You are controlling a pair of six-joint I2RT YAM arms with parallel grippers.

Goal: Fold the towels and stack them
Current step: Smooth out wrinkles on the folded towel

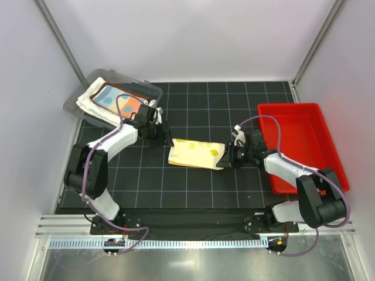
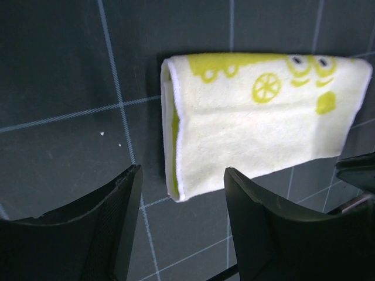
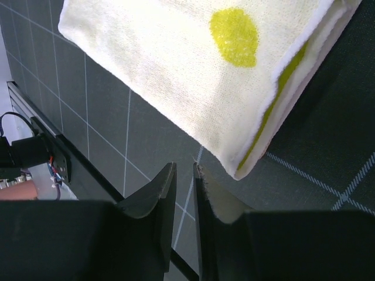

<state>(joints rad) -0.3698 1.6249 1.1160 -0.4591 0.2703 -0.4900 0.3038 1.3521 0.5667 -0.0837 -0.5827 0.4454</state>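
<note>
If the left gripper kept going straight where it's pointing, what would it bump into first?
Probably the near end of the yellow towel, just ahead of the open left gripper, though it might touch the black mat first.

A pale-yellow towel (image 1: 196, 153) with brighter yellow prints, a black white-gridded mat (image 1: 193, 187), a red bin (image 1: 293, 134).

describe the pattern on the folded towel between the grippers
Pale yellow towel with brighter yellow-green prints; clearest in the left wrist view.
</note>
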